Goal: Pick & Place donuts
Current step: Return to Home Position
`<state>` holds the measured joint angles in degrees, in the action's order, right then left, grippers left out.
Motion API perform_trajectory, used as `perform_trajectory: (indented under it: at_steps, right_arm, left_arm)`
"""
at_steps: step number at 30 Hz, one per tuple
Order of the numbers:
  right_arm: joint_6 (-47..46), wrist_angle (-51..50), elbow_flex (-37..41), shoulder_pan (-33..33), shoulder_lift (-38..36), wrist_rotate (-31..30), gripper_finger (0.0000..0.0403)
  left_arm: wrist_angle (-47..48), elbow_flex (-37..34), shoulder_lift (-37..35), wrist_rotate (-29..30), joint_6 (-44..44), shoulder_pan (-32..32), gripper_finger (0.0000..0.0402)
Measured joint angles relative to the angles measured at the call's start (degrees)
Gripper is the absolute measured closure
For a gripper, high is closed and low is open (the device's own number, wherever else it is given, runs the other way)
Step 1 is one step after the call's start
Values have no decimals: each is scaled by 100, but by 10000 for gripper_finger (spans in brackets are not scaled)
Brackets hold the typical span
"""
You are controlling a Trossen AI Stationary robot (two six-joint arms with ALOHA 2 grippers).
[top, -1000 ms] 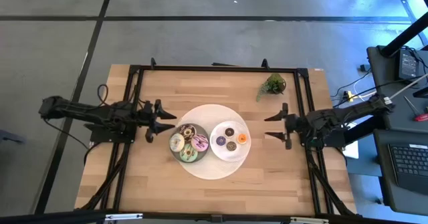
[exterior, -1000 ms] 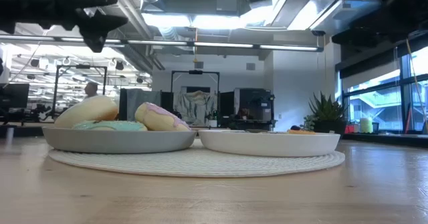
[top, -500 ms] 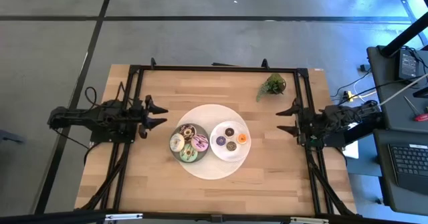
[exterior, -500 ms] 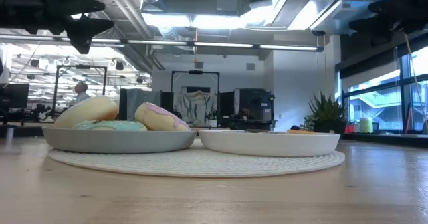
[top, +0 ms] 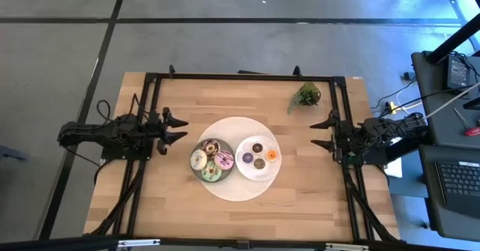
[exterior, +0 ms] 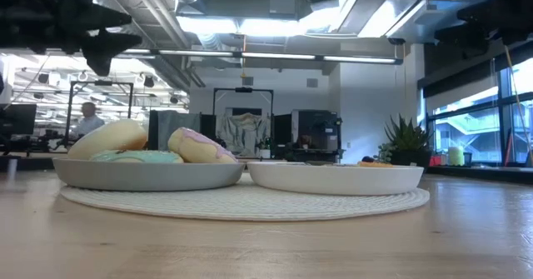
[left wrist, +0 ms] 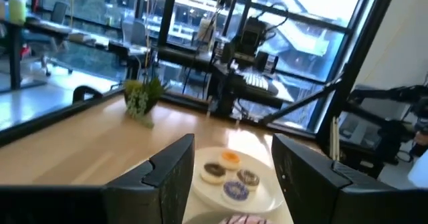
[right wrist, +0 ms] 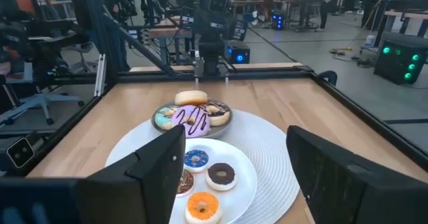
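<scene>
Four larger donuts, chocolate [top: 211, 146], cream [top: 198, 159], pink [top: 224, 159] and green [top: 211, 174], lie in a grey plate [top: 199, 171]. Several mini donuts, among them an orange one [top: 271, 155] and a purple one [top: 247, 158], lie in a white plate [top: 247, 172] beside it. Both plates rest on a round white mat [top: 238, 189]. My left gripper [top: 182, 129] hovers open, pointing level, to the left of the plates. My right gripper [top: 313, 134] hovers open to their right, also level. Each wrist view shows only bare gap between the fingers.
A small green plant [top: 306, 95] stands at the table's far right. A black frame [top: 240, 77] runs along the far edge and both sides of the wooden table. Bare wood lies on the near side of the mat [top: 240, 217].
My left gripper has drawn back from the grey plate toward the table's left edge and sunk a little. My right gripper has drawn back from the white plate toward the right edge. Both stayed open, and the donuts have not moved.
</scene>
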<state>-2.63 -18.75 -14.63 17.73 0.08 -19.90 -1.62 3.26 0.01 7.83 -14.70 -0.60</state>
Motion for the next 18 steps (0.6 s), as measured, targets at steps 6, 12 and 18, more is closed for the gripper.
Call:
perform_trajectory:
  at_steps: [6,12,18]
  right_arm:
    - [11,-2,0,0,0,-2,142]
    - [4,344,285,1,2,-7,142]
    - [-4,552,529,1,1,-136,142]
  left_arm:
    - [-34,-104,-2,18,-40,2,205]
    - [-181,-236,-2,43,-57,2,205]
    - [-262,-277,19,106,-63,2,205]
